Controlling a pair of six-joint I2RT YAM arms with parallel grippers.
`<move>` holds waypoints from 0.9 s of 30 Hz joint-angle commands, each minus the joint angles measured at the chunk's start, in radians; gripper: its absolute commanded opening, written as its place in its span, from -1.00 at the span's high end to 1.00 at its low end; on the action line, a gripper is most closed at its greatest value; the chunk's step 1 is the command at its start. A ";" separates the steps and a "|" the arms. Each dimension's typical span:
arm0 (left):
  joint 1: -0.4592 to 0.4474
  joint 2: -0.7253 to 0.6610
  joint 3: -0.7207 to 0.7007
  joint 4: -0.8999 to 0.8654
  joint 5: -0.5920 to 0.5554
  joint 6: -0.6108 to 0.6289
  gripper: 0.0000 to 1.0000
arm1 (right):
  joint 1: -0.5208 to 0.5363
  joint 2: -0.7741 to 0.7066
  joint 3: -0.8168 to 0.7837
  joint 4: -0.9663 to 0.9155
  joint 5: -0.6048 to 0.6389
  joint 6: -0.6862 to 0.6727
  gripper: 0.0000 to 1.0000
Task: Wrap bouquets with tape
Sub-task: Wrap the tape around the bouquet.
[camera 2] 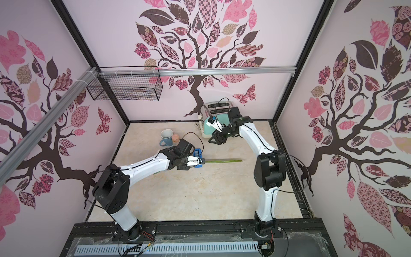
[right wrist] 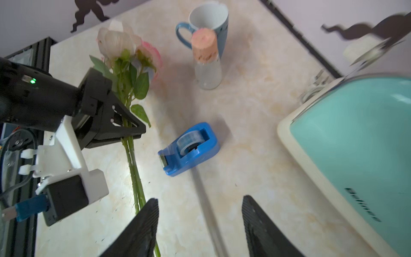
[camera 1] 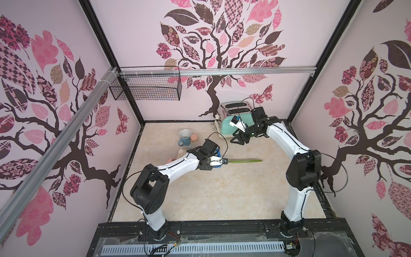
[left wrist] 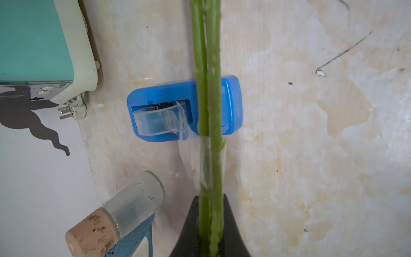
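While the blue mug [right wrist: 222, 24], corked bottle [right wrist: 206, 60] and teal toaster [right wrist: 355, 144] stand at the back of the counter [right wrist: 255, 124], your left gripper [right wrist: 135, 131] is clenched on the bouquet [right wrist: 120, 42] by its stems. The tape dispenser [right wrist: 189, 149] sits just beside those stems, near that gripper; your right gripper [right wrist: 200, 199] hangs spread and empty on the dispenser's far side.

1. You have open table [camera 1: 211, 195] across the near half, between the two arm bases.
2. The stems [camera 1: 244, 160] jut right from the left end effector [right wrist: 131, 133] and bar the middle of the table.
3. The tape dispenser [right wrist: 189, 149] sits just far of that end effector.
4. Mug [camera 1: 185, 135] and corked bottle [camera 1: 194, 138] crowd the far left; the toaster [camera 1: 226, 126] fills the far right, beside the right end effector [camera 1: 238, 140].
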 commanded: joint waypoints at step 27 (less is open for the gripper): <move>-0.012 -0.113 -0.133 0.260 -0.084 0.079 1.00 | 0.182 0.215 0.137 -0.301 0.115 -0.139 -0.30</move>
